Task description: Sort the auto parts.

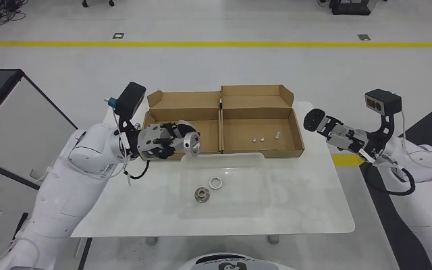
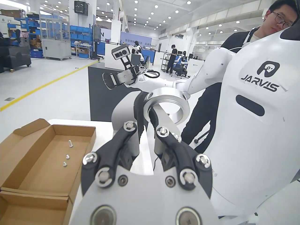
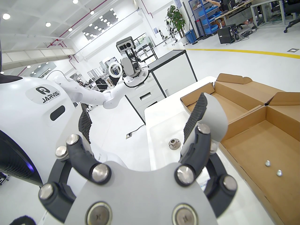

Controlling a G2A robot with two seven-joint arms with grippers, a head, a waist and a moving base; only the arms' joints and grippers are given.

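We see the left gripper point(image 2: 150, 113) closed on a metal ring point(image 2: 180, 112). One finger passes through the ring's bore and the other presses from outside, so the ring's wall is pinched between them. In the top view the gripper holds the ring above the near edge of the left box point(image 1: 183, 123), close to the wall it shares with the right box point(image 1: 260, 115).

The right gripper point(image 3: 143, 104) is wide open and holds nothing, its ribbed pads well apart. It hangs beyond the far right side of the right box, near the table point(image 1: 317, 202) edge.

Three small screws point(image 1: 262, 138) lie apart from one another on the floor of the right box. We cannot make out any parts on the floor of the left box.

A shallow tray point(image 1: 250, 162) sits on the table just in front of the boxes. Inside it lie a flanged hub point(image 1: 201, 195) and a white ring point(image 1: 217, 183), near each other but not touching.
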